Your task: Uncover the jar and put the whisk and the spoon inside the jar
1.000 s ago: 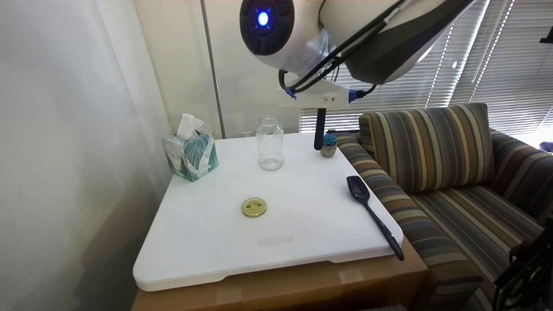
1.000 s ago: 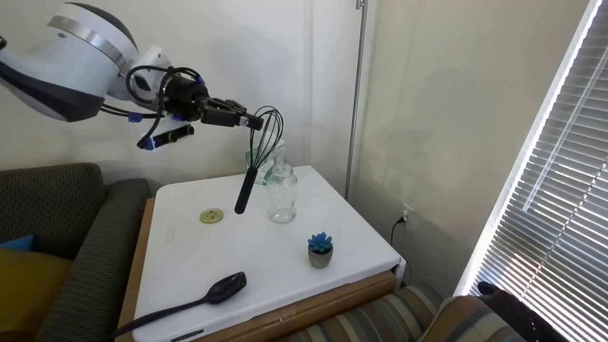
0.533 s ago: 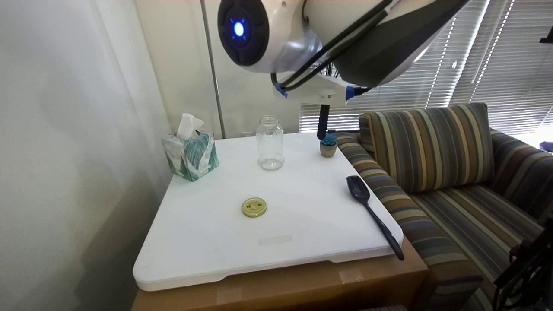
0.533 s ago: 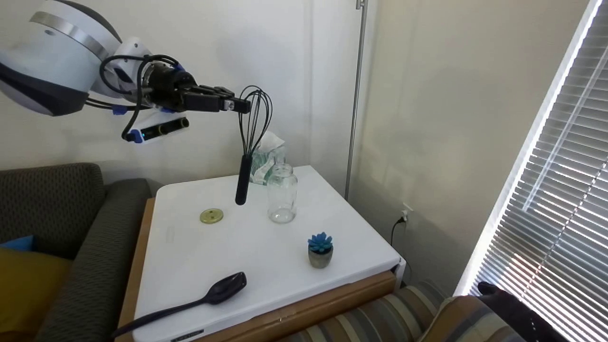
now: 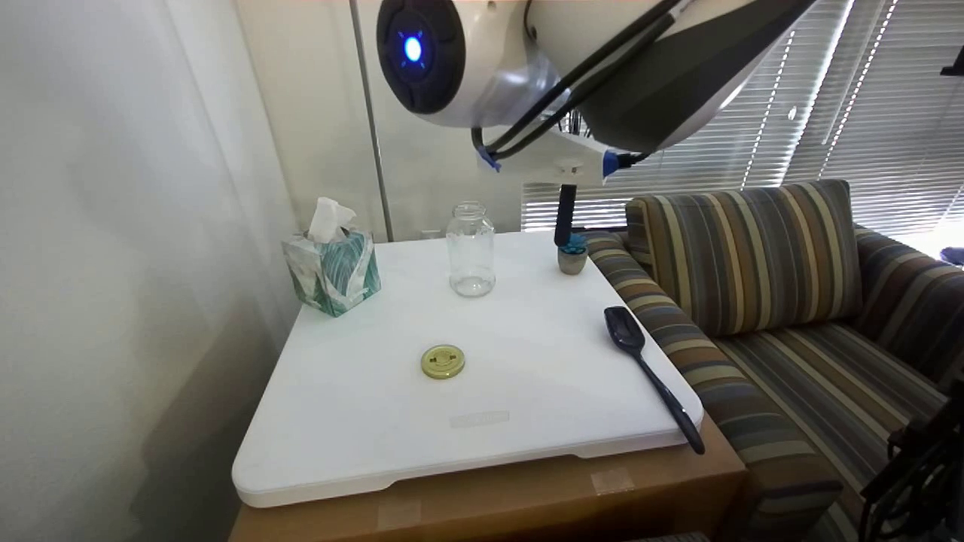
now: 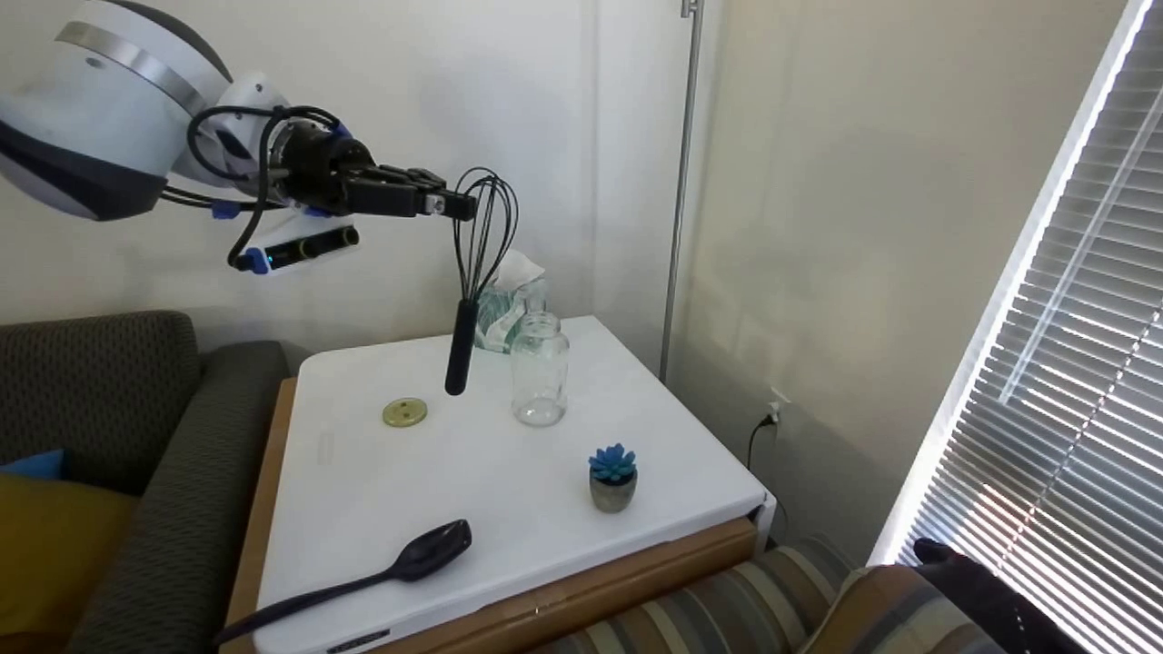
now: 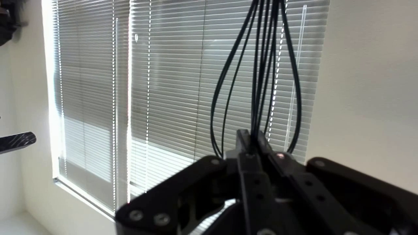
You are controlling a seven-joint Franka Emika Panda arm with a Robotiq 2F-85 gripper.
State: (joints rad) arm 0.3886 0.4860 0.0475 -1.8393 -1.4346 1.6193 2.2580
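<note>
gripper pinched whisk by its wires, handle down, slightly tilted, apart from jar | jar stood open; lid, spoon lay on table | judged: insertion called for handle tip above rim, centred, straightened, lowered gently before release

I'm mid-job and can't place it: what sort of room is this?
Probably a living room or similar lounge. A striped armchair stands beside the white work surface, a dark upholstered seat with a yellow cushion shows in an exterior view, and window blinds fill much of the wrist view.
</note>
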